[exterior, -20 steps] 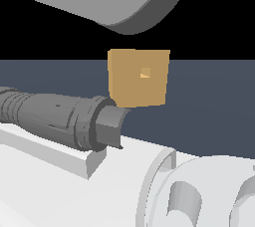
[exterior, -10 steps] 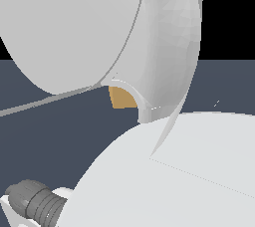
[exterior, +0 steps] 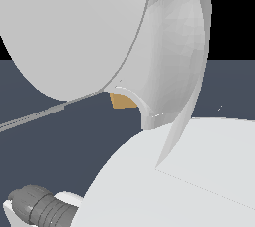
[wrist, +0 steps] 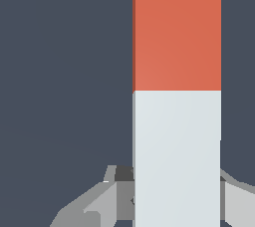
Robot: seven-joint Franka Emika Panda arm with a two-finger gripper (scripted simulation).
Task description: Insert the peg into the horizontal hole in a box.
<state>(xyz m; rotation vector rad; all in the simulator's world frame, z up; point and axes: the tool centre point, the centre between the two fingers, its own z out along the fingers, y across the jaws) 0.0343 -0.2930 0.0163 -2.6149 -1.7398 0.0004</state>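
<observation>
The peg (wrist: 177, 101), orange-red over pale grey-white, fills the wrist view's middle, its grey half held between the fingers (wrist: 107, 203). Only a tan corner of the box (exterior: 121, 100) shows.

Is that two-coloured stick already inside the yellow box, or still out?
Out. In the wrist view the peg shows both halves against bare floor between the fingers; the box is barely visible elsewhere.

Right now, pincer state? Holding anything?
Pincer: closed on the peg, fingers on either side of its pale half, orange half sticking out beyond them.
</observation>
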